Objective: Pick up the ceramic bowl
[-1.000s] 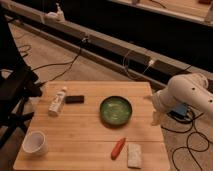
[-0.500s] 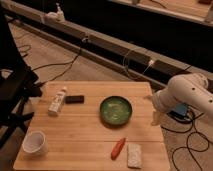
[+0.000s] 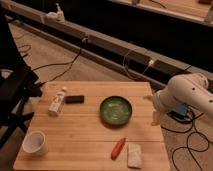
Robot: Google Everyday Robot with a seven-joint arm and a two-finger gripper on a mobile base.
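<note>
The gripper is hovering off the right edge of the counter.
The ceramic bowl is sitting mid-counter, well apart from it, probably leaving approach room; the gripper is open.

The ceramic bowl was seen glazed in glossy green, mottled lighter inside. The counter beneath it was shown in pale, matt wood. The gripper, right of the bowl, was cased in smooth white plastic.
</note>
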